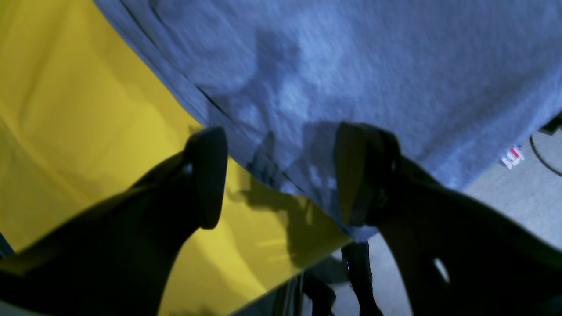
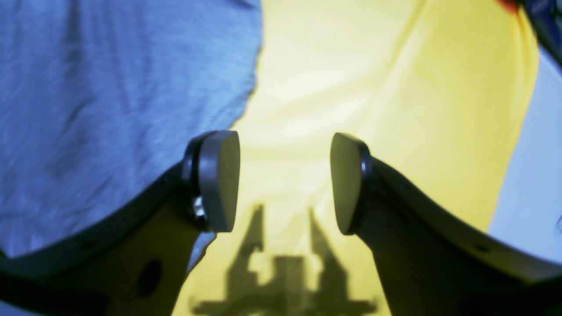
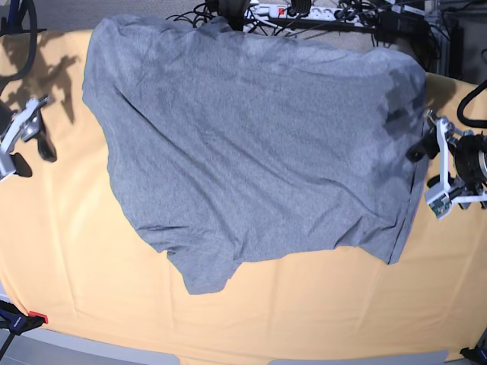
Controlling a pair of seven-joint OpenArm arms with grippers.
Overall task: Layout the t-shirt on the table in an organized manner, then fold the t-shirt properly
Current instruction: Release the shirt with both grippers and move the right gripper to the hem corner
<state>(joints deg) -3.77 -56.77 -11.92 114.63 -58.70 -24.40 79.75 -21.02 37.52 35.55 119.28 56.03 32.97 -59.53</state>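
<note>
The grey t-shirt (image 3: 251, 144) lies spread over the back of the yellow-orange table (image 3: 76, 266), plain side up, no lettering showing. Its corner nearest the front is bunched at the lower left. My left gripper (image 3: 426, 163) is at the shirt's right edge. In the left wrist view the left gripper (image 1: 281, 175) is open, and the shirt's (image 1: 351, 66) hem runs between its fingers over the table (image 1: 66, 109). My right gripper (image 3: 34, 156) is open and empty, left of the shirt. In the right wrist view the right gripper (image 2: 283, 182) is above bare cloth (image 2: 351, 66), with the shirt (image 2: 109, 87) beside it.
Cables and a power strip (image 3: 304, 11) lie behind the table's back edge. A red clamp (image 3: 34, 318) sits at the front left corner. The floor (image 1: 505, 197) shows past the table's edge beside the left gripper.
</note>
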